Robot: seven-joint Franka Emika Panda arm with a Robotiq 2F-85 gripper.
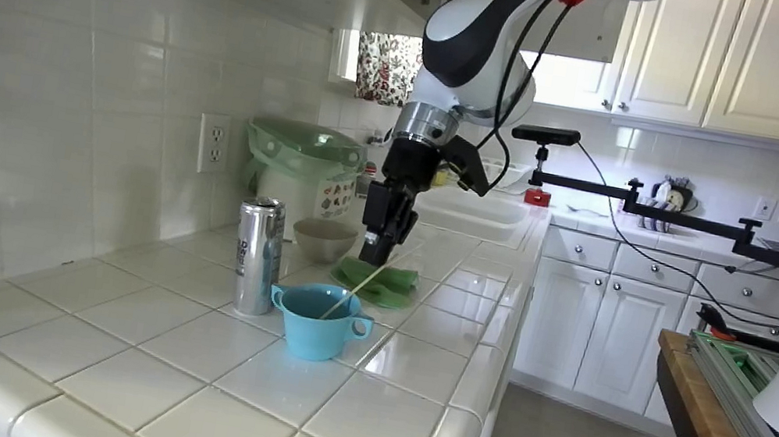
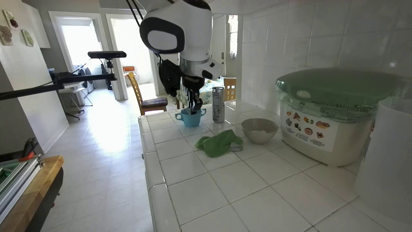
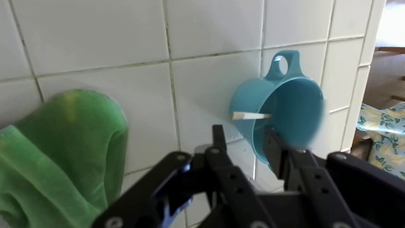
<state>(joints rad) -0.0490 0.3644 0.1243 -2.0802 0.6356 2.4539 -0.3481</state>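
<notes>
White tile counter [image 1: 235, 383]. Risk: a low sideways swing could snag the stick [image 3: 250, 116] leaning in the blue cup [image 1: 312, 338] and tip it; can [image 1: 257, 260] near, cup's ten o'clock in an exterior view. Gripper [image 3: 246, 136] points down, slightly tilted, fingers spread, gap empty; cup at its seven o'clock, same view.

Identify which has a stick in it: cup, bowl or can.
The blue two-handled cup: a thin stick leans out of it. No stick shows in the beige bowl or silver can.
</notes>
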